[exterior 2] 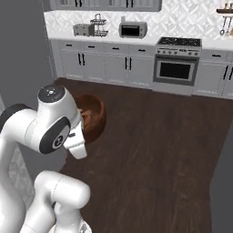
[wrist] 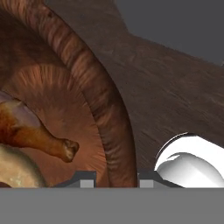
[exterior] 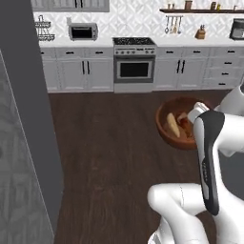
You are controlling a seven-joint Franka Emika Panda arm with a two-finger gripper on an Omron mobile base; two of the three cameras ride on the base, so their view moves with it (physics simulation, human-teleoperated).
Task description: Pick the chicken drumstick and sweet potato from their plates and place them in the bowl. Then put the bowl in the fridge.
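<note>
The reddish-brown wooden bowl (exterior: pixel 167 136) hangs in the air over the dark floor, held by its rim. Inside it lie the pale tan sweet potato (exterior: pixel 172 125) and the reddish-brown drumstick (exterior: pixel 184 121). In the hand view the bowl's thick rim (wrist: pixel 109 113) runs down between my two fingertips, so my gripper (wrist: pixel 117 180) is shut on it. The drumstick (wrist: pixel 35 131) points its bone end toward the rim, and the sweet potato (wrist: pixel 17 173) lies beside it. From the right base view the bowl (exterior 2: pixel 93 117) peeks out behind my arm. The plates are out of view.
A tall flat grey panel (exterior: pixel 26 109) rises close on the left; I cannot tell whether it is the fridge. Across the wooden floor (exterior: pixel 105 143) stand grey cabinets (exterior: pixel 76 71), an oven (exterior: pixel 134 66) and a microwave (exterior: pixel 83 32).
</note>
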